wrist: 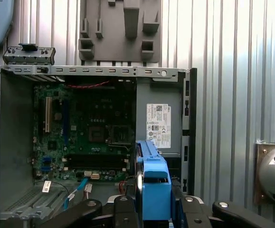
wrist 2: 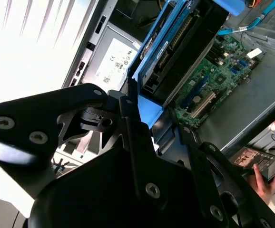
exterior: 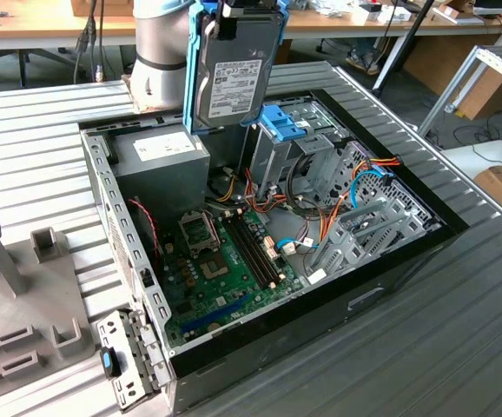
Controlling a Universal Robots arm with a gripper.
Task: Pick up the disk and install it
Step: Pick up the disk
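The disk [exterior: 232,74], silver-grey with a white label and blue side rails, hangs upright above the open computer case [exterior: 103,187], over the power-supply end. My gripper [exterior: 238,13] is shut on its top edge. In the second wrist view the black fingers [wrist 2: 128,114] clamp the disk [wrist 2: 175,52] by its blue rail. In the first wrist view the disk [wrist: 152,183] shows edge-on between the gripper's black links, above the motherboard [wrist: 87,128]. The metal drive cage [exterior: 307,139] with a blue latch [exterior: 279,120] stands just to the exterior view's right of the hanging disk.
A grey power-supply box [exterior: 160,161] with a white sticker fills the case's back corner. Coloured cables [exterior: 355,187] run beside the cage. A grey fixture block [exterior: 12,295] sits at the exterior view's left. A person's hand [wrist 2: 263,183] rests near a device beside the case.
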